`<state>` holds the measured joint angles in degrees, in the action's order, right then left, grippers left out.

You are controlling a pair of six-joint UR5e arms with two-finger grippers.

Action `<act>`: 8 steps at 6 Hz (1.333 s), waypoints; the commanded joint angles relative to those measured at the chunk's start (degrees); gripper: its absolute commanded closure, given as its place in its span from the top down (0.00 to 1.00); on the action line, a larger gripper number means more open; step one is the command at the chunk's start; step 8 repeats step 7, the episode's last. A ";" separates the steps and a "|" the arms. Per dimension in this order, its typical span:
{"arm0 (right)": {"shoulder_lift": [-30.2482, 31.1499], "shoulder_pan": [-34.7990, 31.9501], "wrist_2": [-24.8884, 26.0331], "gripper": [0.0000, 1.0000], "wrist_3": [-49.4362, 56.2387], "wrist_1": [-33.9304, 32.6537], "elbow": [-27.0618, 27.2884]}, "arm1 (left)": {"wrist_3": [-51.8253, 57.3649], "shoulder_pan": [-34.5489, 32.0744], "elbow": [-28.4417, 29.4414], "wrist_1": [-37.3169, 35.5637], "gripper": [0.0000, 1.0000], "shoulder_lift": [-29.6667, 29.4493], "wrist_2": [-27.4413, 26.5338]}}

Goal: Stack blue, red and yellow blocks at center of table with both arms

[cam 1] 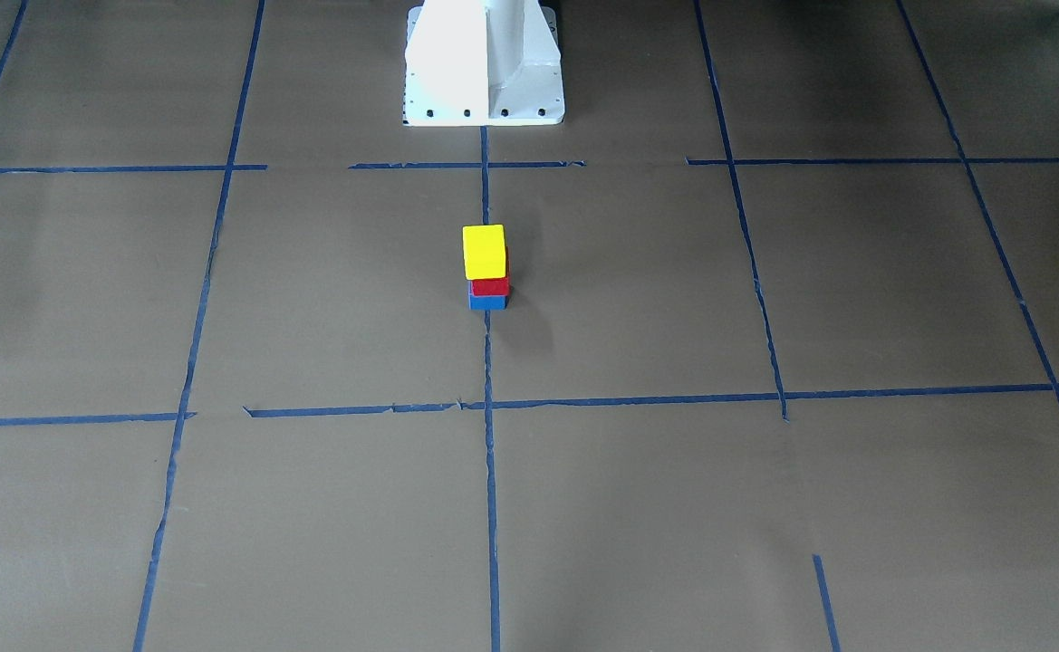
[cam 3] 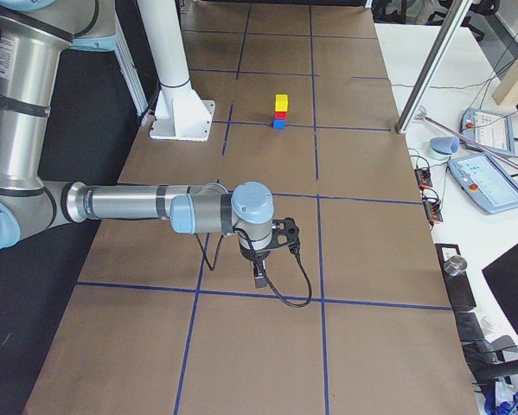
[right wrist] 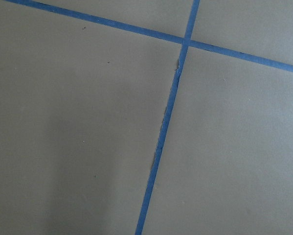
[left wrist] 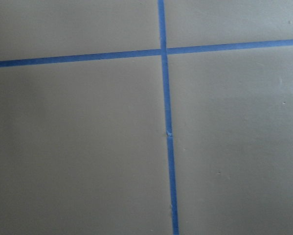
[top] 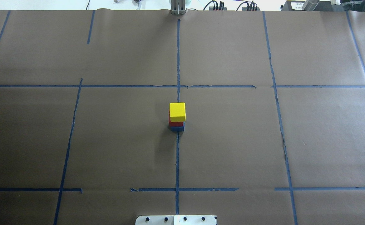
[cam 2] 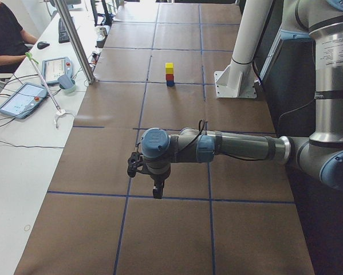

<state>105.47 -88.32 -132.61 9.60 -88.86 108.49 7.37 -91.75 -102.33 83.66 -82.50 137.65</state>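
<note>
A stack of three blocks stands at the table's centre on the middle tape line: a yellow block (top: 177, 111) on top, a red block (top: 176, 123) under it and a blue block (top: 177, 128) at the bottom. It also shows in the front view with the yellow block (cam 1: 484, 251), red block (cam 1: 490, 287) and blue block (cam 1: 487, 302). My left gripper (cam 2: 157, 192) shows only in the left side view, far from the stack. My right gripper (cam 3: 260, 278) shows only in the right side view, far from the stack. I cannot tell if either is open or shut.
The brown table cover (top: 232, 140) carries a grid of blue tape lines. The white robot base (cam 1: 484, 63) stands behind the stack. A person sits at a side table (cam 2: 22, 154) with tablets (cam 2: 21, 98) and cables.
</note>
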 commanded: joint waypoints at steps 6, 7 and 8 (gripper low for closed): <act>2.10 0.08 -0.28 1.00 1.73 0.79 1.01 | 0.10 0.17 0.38 -0.08 1.00 -0.12 -0.28; 2.45 0.08 -0.37 1.00 1.74 0.79 1.28 | 0.10 0.17 0.38 -0.08 1.00 0.06 -0.28; 2.45 0.08 -0.37 1.00 1.74 0.79 1.28 | 0.10 0.17 0.38 -0.08 1.00 0.06 -0.28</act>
